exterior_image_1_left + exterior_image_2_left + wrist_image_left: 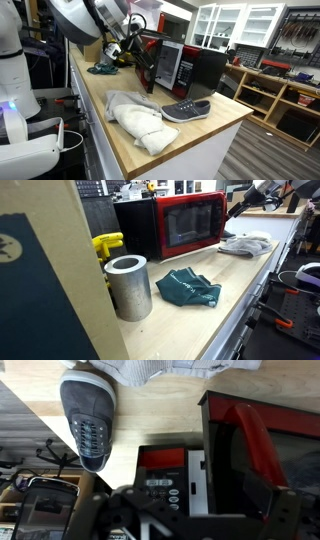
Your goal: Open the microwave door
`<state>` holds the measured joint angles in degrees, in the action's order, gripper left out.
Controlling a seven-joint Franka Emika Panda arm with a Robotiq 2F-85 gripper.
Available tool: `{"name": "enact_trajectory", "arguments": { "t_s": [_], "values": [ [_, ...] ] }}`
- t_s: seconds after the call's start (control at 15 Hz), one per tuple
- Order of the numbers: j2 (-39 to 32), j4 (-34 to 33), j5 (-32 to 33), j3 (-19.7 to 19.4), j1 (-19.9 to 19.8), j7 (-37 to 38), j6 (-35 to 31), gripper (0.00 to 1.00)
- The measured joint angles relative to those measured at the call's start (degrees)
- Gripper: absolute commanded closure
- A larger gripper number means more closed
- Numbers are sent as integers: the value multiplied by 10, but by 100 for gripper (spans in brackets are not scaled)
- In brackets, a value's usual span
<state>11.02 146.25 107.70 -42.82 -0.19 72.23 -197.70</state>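
Tool (238, 208) near one microwave (207, 68) — one door (190, 222), one shoe (185, 110).

A grey sneaker (88, 415) with a white sole lies on the pale wooden worktop (160, 420), close to its short edge at the left, one end near a pale cloth (170, 368). Further in from that edge stands the microwave (185, 470); its control panel (172, 488) shows pale buttons. The microwave door (258, 445), red-framed, fills the right side. The gripper (200, 518) is dark and blurred along the bottom, its jaws unreadable.
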Motion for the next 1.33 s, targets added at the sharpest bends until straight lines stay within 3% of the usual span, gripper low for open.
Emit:
{"name": "enact_trajectory", "arguments": {
  "t_s": [0.27,0.73,1.07,1.33],
  "values": [
    [46,28,56,-62,48,0,0,0],
    [88,55,111,-189,170,1,0,0],
    [120,78,136,-199,230,5,0,0],
    [162,113,163,-205,299,15,0,0]
  ]
}}
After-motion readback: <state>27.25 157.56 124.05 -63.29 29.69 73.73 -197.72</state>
